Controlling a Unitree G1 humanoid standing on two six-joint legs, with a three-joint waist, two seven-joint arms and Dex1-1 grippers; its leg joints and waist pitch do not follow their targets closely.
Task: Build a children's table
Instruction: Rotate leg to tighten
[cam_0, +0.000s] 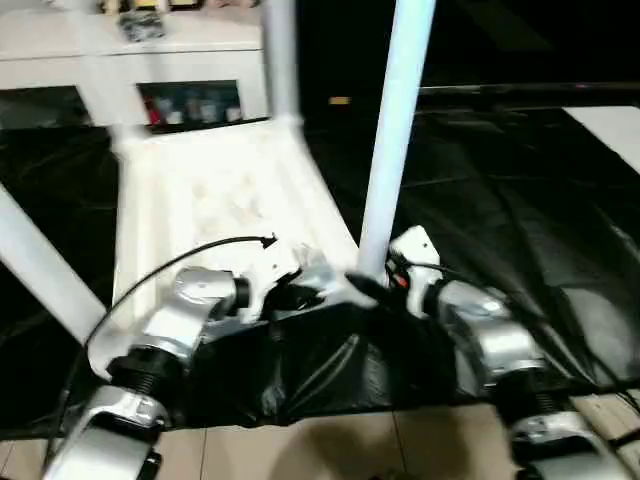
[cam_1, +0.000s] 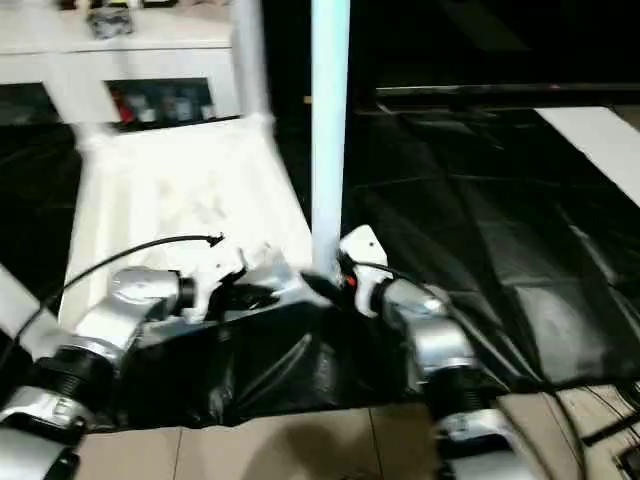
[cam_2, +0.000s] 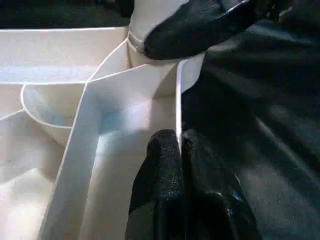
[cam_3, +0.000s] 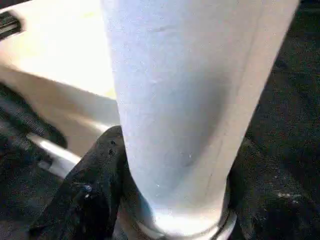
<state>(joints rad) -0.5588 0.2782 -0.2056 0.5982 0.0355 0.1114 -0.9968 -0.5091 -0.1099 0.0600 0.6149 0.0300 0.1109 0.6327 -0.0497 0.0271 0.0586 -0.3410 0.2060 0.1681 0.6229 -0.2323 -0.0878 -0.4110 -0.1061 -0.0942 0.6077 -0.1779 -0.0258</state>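
Currently the tabletop (cam_0: 215, 190) lies underside-up on black sheeting (cam_0: 500, 220) — at 12 o'clock from the robot. Left gripper (cam_2: 179, 145): fingers pinched shut on the tabletop's thin rim wall. Right gripper (cam_0: 372, 284): fingers clasped around the base of an upright leg (cam_0: 395, 130) — seated in the corner socket (cam_3: 175, 227) at 1 o'clock.

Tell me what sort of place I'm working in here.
Probably an indoor room used as a floor work area: the tabletop lies upside down on black sheeting spread over pale floor tiles, with a white cabinet behind it.
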